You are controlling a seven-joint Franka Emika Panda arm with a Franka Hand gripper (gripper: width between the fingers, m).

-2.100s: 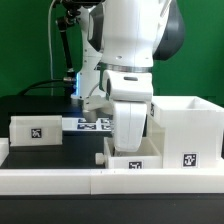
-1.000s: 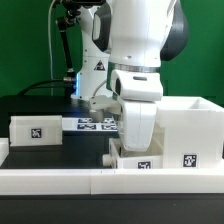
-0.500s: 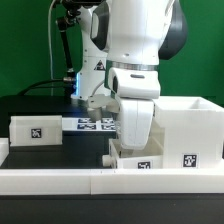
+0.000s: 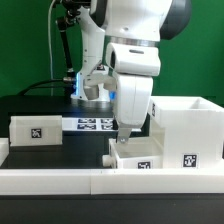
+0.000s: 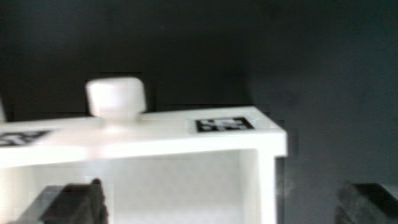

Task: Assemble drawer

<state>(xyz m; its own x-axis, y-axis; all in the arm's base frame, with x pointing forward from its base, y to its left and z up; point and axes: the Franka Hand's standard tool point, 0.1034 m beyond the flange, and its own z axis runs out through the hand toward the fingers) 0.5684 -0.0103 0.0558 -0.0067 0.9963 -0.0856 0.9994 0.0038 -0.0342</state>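
A small white tray with a tag on its front stands at the front, right beside the tall white housing. My gripper hangs just above this tray, open and empty. In the wrist view the tray shows a round white knob and a tag on its top edge. My gripper straddles the tray's side wall with its fingers wide apart, one dark finger over the tray's inside and the other over the black table. A second tray stands at the exterior view's left.
The marker board lies flat behind the trays. A long low white border rail runs along the table's front edge. The table is black, and a green wall and cables stand behind the arm.
My gripper has risen from low over the front tray to just above it. The tray has slid a little toward the housing, which has not moved.
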